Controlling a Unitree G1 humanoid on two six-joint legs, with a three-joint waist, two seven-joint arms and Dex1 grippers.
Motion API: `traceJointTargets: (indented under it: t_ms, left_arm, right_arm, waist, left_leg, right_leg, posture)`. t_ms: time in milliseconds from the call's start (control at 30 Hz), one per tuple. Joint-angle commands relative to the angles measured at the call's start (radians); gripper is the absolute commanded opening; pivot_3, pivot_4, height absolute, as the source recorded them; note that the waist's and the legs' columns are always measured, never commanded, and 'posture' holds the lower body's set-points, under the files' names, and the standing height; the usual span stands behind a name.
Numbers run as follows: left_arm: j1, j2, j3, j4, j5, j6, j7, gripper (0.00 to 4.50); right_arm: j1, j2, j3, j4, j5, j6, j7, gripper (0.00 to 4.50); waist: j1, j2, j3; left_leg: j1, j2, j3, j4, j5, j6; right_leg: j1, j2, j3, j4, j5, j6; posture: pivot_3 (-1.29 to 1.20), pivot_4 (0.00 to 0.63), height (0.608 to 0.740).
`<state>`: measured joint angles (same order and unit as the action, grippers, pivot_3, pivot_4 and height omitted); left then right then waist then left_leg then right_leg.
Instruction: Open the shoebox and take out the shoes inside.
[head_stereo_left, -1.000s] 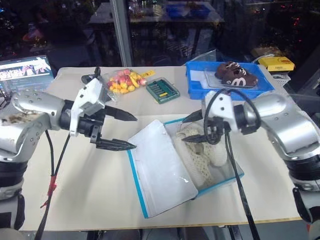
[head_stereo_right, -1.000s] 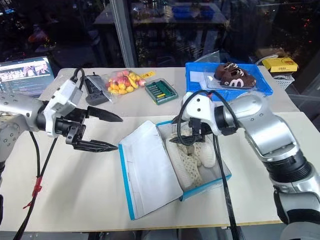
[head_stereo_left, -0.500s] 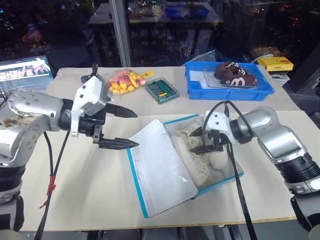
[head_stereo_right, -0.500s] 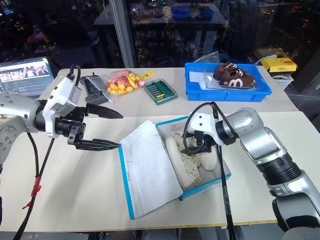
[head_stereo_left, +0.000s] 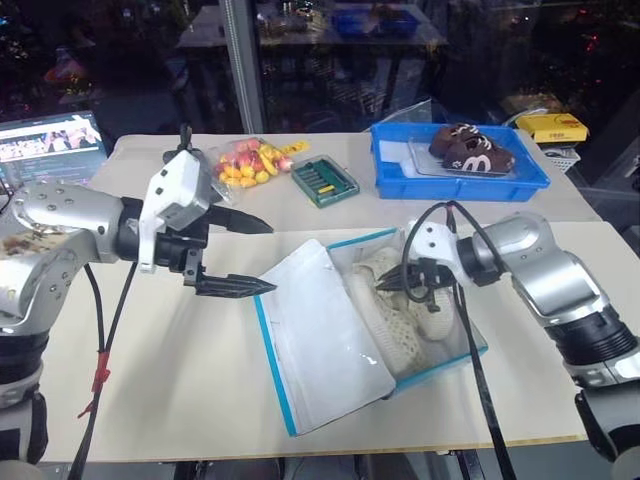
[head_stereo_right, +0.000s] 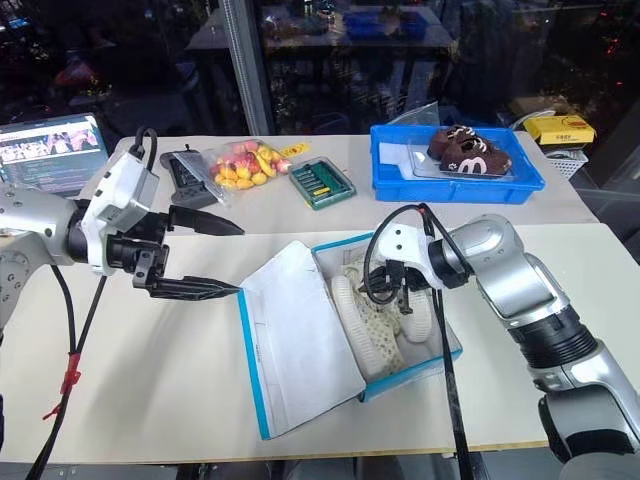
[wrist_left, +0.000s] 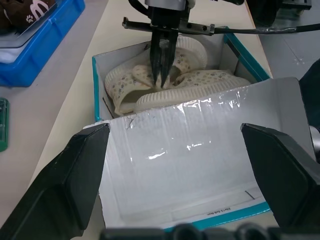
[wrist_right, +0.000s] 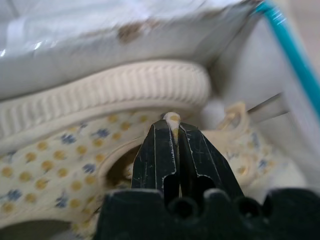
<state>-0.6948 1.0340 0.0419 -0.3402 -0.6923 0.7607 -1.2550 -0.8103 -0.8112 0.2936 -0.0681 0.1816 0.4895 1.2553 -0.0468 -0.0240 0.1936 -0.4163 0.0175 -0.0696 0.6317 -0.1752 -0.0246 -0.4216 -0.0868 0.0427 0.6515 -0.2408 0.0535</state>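
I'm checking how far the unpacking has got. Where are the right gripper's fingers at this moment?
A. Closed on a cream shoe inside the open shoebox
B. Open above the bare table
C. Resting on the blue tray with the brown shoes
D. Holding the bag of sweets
A: the right gripper is pinched shut on the edge of one of the cream shoes inside the open shoebox.

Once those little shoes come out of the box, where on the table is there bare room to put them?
Bare tabletop lies left of the shoebox's open lid, below the left end effector. A smaller patch lies right of the shoebox. The far edge is crowded: snack bag, green bit set, blue tray.
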Motion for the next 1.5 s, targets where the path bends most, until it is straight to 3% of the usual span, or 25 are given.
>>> traceJointTargets:
  t_ms: [33, 200, 400, 500, 600, 700, 833, 1033, 1267, 1500]
  left_arm:
    - [-0.016, 0.003, 0.021, -0.011, 0.002, -0.023, 0.001, 4.50]
    - [-0.026, -0.010, 0.002, 0.006, 0.019, -0.042, -0.005, 4.50]
    - [-0.034, -0.018, -0.004, 0.012, 0.019, -0.044, -0.010, 4.50]
    - [-0.039, -0.019, -0.008, 0.016, 0.021, -0.045, -0.014, 4.50]
    - [-0.041, -0.018, -0.009, 0.020, 0.025, -0.046, -0.019, 4.50]
    - [-0.044, -0.018, -0.012, 0.020, 0.030, -0.047, -0.022, 4.50]
    - [-0.047, -0.016, -0.013, 0.021, 0.030, -0.045, -0.023, 4.50]
    - [-0.054, -0.019, -0.019, 0.026, 0.034, -0.046, -0.027, 4.50]
    - [-0.062, -0.024, -0.027, 0.030, 0.032, -0.045, -0.034, 4.50]
    - [-0.069, -0.041, -0.038, 0.035, 0.037, -0.048, -0.038, 4.50]
  right_arm:
    - [-0.148, 0.006, -0.186, -0.084, 0.127, 0.166, -0.059, 0.05]
    - [-0.147, -0.059, -0.186, -0.026, 0.078, 0.118, -0.053, 0.05]
    - [-0.178, -0.041, -0.217, 0.007, 0.106, 0.134, -0.064, 0.05]
    - [-0.141, -0.024, -0.227, -0.044, 0.167, 0.160, -0.042, 0.05]
    - [-0.170, 0.002, -0.303, -0.032, 0.327, 0.342, -0.035, 0.05]
    - [-0.021, -0.145, -0.167, -0.073, 0.169, 0.123, 0.093, 0.05]
    - [-0.069, -0.089, -0.273, -0.077, 0.352, 0.269, 0.072, 0.05]
    - [-0.155, -0.069, -0.361, -0.012, 0.404, 0.299, 0.005, 0.05]
    - [-0.291, -0.155, -0.394, 0.178, 0.293, 0.201, -0.085, 0.05]
    - [-0.197, -0.293, -0.364, 0.447, 0.088, -0.034, -0.109, 0.05]
  waist:
    - [-0.003, 0.001, 0.001]
    - [0.009, 0.000, 0.000]
    - [0.003, 0.000, 0.001]
    - [-0.004, 0.000, 0.001]
    - [-0.004, 0.000, 0.001]
    - [0.009, 0.000, 0.000]
    - [0.005, -0.001, 0.000]
    - [-0.006, -0.001, 0.000]
    - [0.003, -0.001, 0.001]
    - [0.007, -0.001, 0.001]
  left_leg:
    - [0.000, 0.000, 0.000, 0.000, 0.000, 0.000]
    - [0.001, 0.000, -0.001, -0.001, 0.000, 0.000]
    - [0.000, -0.001, 0.000, 0.001, 0.000, 0.000]
    - [0.000, -0.001, 0.000, 0.000, 0.000, 0.000]
    - [0.000, -0.001, 0.000, 0.000, 0.000, 0.000]
    - [0.000, -0.001, 0.000, 0.000, 0.000, 0.000]
    - [0.000, -0.002, 0.000, 0.002, 0.000, 0.000]
    - [0.001, 0.000, 0.000, 0.001, 0.000, 0.000]
    - [0.000, -0.001, 0.001, 0.001, 0.000, 0.000]
    - [0.000, -0.002, 0.001, 0.001, 0.000, 0.000]
  right_leg:
    - [-0.001, 0.000, 0.001, 0.001, 0.000, 0.000]
    - [0.000, 0.000, -0.001, 0.004, -0.001, -0.002]
    - [-0.001, -0.002, 0.000, 0.004, -0.002, -0.001]
    - [-0.001, -0.001, 0.000, 0.005, -0.001, -0.002]
    - [-0.002, -0.001, 0.000, 0.005, -0.001, -0.002]
    - [-0.001, -0.001, 0.000, 0.005, 0.000, -0.003]
    - [0.000, -0.002, 0.000, 0.004, -0.003, 0.001]
    - [0.000, 0.000, 0.001, 0.006, -0.003, 0.000]
    - [-0.001, -0.001, 0.001, 0.005, -0.003, 0.000]
    - [0.000, -0.002, 0.000, 0.003, -0.003, 0.000]
  posture:
    - [0.00, 0.150, 0.740]
    - [0.00, 0.150, 0.740]
    - [0.00, 0.150, 0.740]
    - [0.00, 0.150, 0.740]
    - [0.00, 0.150, 0.740]
    - [0.00, 0.150, 0.740]
    - [0.00, 0.150, 0.740]
    - [0.00, 0.150, 0.740]
    - [0.00, 0.150, 0.740]
    - [0.00, 0.150, 0.740]
